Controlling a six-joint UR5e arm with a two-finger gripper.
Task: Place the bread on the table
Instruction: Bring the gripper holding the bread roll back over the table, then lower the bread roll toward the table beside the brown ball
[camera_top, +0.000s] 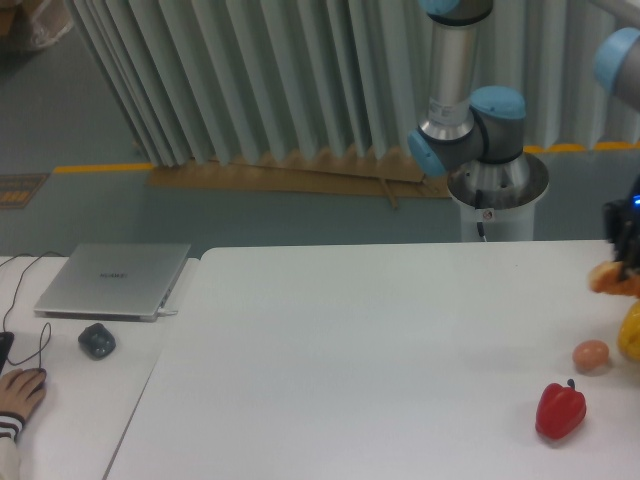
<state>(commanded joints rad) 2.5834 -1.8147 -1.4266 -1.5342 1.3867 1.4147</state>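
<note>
Gripper (624, 262): at right frame edge, seemingly clasping the bread (612, 279)
Bread: at its fingertips, above table (350, 350)
Egg (591, 355): below, slightly left
Pepper (560, 410): lower-left, farther

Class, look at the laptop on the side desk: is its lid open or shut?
Shut. The laptop lies flat on the desk, lid down, no screen or keyboard showing.

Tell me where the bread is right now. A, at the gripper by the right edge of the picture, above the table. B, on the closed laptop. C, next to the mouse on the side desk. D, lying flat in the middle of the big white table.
A: the bread sits at the dark gripper at the right edge, above the table, higher than the red pepper.
</note>
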